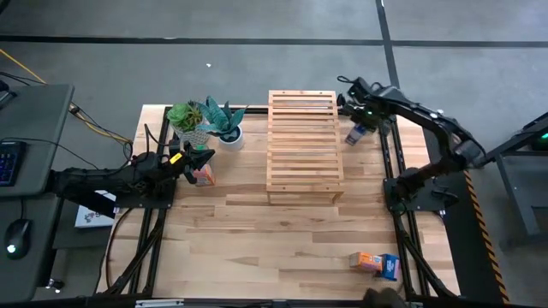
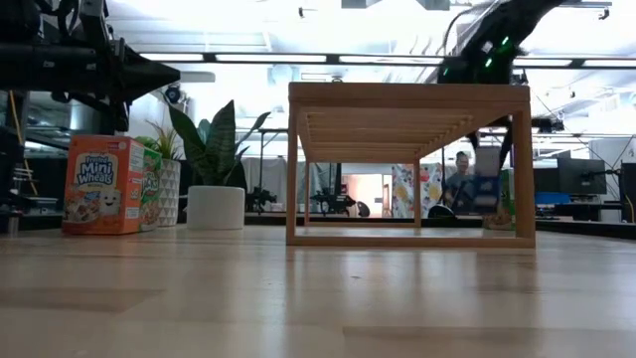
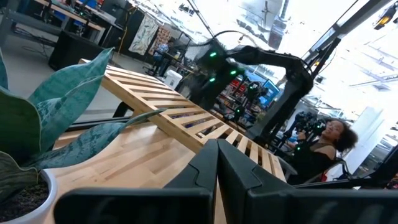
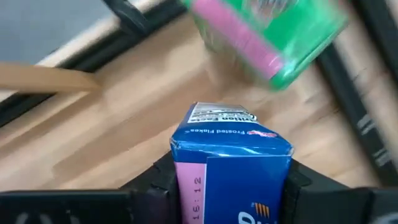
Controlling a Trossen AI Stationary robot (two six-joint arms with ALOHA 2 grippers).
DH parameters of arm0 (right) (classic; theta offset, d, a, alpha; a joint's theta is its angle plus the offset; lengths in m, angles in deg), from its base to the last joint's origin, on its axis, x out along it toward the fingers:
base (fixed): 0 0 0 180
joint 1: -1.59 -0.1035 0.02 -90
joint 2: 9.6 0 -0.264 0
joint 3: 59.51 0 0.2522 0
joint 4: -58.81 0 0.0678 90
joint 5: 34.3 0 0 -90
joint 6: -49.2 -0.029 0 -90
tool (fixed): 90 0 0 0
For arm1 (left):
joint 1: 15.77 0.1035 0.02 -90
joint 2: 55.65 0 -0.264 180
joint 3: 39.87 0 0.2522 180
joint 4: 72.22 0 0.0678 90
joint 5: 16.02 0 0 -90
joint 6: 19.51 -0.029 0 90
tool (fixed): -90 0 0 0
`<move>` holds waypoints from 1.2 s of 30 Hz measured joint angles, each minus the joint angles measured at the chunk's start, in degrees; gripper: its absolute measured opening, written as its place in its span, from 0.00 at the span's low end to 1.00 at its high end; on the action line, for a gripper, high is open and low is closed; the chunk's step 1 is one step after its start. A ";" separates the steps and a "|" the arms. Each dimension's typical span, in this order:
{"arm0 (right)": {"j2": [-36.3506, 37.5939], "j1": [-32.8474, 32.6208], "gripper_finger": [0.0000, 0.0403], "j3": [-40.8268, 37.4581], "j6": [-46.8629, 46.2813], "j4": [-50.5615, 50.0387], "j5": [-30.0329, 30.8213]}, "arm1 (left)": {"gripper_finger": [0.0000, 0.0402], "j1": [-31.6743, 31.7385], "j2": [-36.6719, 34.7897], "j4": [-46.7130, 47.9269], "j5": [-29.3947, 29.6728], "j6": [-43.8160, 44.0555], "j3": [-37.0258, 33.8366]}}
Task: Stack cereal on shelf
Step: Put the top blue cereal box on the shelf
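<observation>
The right end effector (image 4: 227,186) is clamped on a blue cereal box (image 4: 231,171), one dark finger pressed to each side face, the box's top flap pointing forward; in the high view this end effector (image 1: 360,128) hangs just beside the far right corner of the shelf (image 1: 304,145), the blue box (image 1: 356,134) over the worktop (image 1: 282,248) rather than over the slats; the right arm reaches in from its base at the worktop's right edge, elbow raised and folded back; a green cereal box (image 4: 273,34) shows blurred just beyond the held one.

The left end effector (image 1: 199,162) has its fingers pressed together on nothing, near an orange cereal box (image 2: 103,185) standing upright on the worktop; a green box (image 2: 151,187) stands touching behind it, close to two potted plants (image 1: 205,122); the left arm is held level above the boxes, stretched in from the left edge.

Two more boxes (image 1: 377,263) lie on the worktop near its front right corner, well apart from the shelf; the shelf's slats are bare.
</observation>
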State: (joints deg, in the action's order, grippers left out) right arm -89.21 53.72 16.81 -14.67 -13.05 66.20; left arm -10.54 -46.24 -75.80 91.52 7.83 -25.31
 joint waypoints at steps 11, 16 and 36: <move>22.33 -0.95 0.35 0.68 15.93 4.37 -12.21 | 0.00 0.01 0.02 0.00 0.00 -0.01 0.00; 22.09 -1.31 0.35 9.96 20.74 4.25 -12.25 | 0.00 -0.01 0.00 0.00 0.00 0.02 0.00; -24.69 -6.94 0.35 60.99 28.77 -25.46 -3.71 | 0.00 -0.01 0.00 0.00 0.00 0.03 0.00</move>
State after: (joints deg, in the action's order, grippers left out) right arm -113.90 46.78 77.81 14.10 -38.52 62.48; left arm -10.55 -46.23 -75.80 91.52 7.87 -25.31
